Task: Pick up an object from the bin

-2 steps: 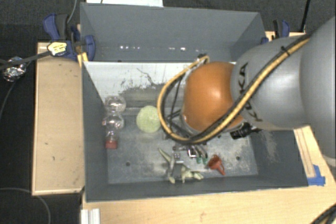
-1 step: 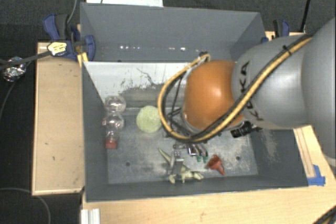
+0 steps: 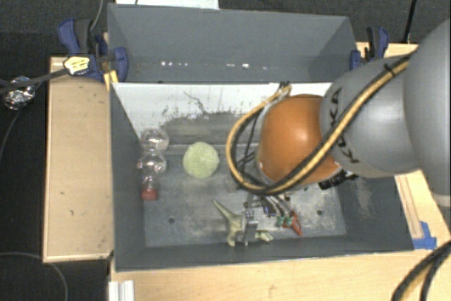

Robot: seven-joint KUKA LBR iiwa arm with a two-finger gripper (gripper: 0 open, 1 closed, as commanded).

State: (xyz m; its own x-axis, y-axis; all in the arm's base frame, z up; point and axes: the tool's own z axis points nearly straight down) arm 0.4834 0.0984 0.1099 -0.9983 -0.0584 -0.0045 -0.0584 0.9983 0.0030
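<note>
While the grey metal bin [image 3: 232, 39] lies nearly bare, the KUKA arm [image 3: 394, 130] reaches in from the right. Its orange wrist cover [image 3: 292, 137] and looped cables [image 3: 243, 129] hang low over the floor. A pale green ball [image 3: 201, 159] rests near the middle. A clear bottle with a red cap [image 3: 151, 164] lies by the left wall, well apart from the arm.

The gripper [image 3: 245, 225] is down at a small olive-green toy figure [image 3: 227, 211], possibly a dinosaur, near the front wall. It cannot be told whether the pincer is open, closed or gripping the toy.

The thin, spiky figure looks likely to twist or slip out on a lift if it is caught only by a limb. A tiny red piece [image 3: 294, 225] just beside the gripper could be pinched along with it. The low cables might drag across the floor and nudge the ball rolling.
</note>
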